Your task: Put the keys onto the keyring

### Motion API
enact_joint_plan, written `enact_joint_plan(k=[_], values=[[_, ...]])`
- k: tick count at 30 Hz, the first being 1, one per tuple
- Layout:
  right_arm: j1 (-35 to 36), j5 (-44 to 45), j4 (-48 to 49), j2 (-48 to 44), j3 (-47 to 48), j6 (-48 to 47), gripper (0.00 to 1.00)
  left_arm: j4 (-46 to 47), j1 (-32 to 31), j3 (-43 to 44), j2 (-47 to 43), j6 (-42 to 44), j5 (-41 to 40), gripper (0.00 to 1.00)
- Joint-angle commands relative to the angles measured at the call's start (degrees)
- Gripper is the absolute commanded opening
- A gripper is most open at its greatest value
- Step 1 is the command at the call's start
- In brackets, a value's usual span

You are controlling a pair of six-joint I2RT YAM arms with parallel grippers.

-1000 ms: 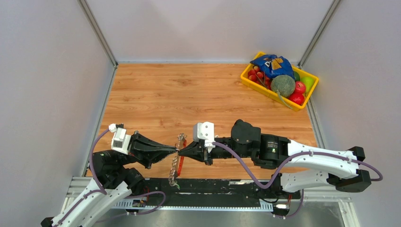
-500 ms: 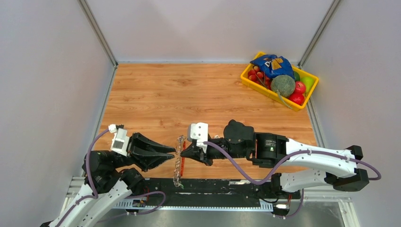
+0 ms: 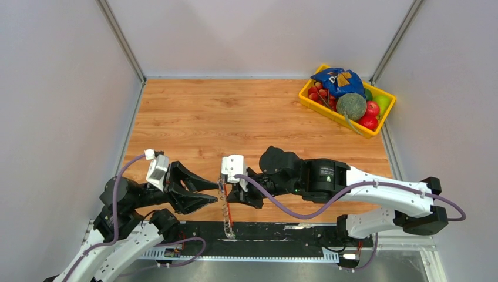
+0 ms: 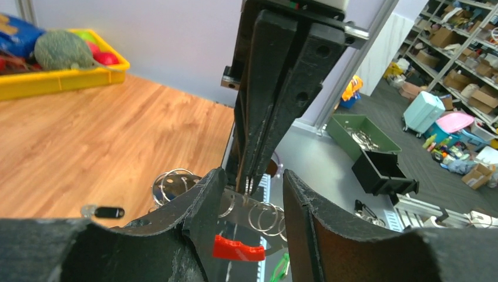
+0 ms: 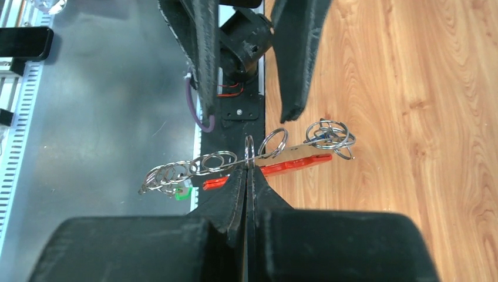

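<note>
**Right gripper holds the keyring, left gripper open just beside it**

At the near edge of the table (image 3: 235, 117), the keyring (image 3: 225, 212) is a chain of thin silver rings along a strap. It runs from the wood out over the black rail (image 3: 276, 231) where the arms are bolted. Its green tip (image 5: 183, 192) is the end over the rail. The red strip (image 5: 293, 164) lies along the middle part.

The right gripper (image 3: 228, 198) is fully closed and pinches one upright ring in the middle of the chain between its fingertips. Whether the chain touches the surface below, I cannot tell.

The left gripper (image 3: 216, 193) points toward the right one, tip facing tip. Its jaws stand about half apart and hold nothing. Its fingertips are just beside the chain; I cannot tell if they touch it.

At the wood end of the chain there is a bundle of rings (image 5: 330, 136). A small blue spot shows inside it, too small to name.

The black-headed key (image 4: 110, 211) lies flat on the wood near this bundle, apart from both grippers.

In the far right corner of the table stands a yellow basket (image 3: 333, 117) with a blue bag (image 3: 337, 79), a grey-green round fruit (image 3: 351, 106) and red fruits (image 3: 371, 109).
</note>
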Motion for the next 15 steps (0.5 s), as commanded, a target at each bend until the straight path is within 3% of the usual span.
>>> enact_joint_plan(k=[1, 15], values=[[-0.8, -4.3, -3.3, 1.3, 5.0, 1.8, 0.00, -7.4, 0.0, 3.1, 2.3, 3.1, 1.7, 0.52], [-1.7, -6.5, -7.0, 6.7, 11.2, 3.8, 0.00, -12.1, 0.0, 5.8, 4.4, 4.7, 5.7, 0.51]])
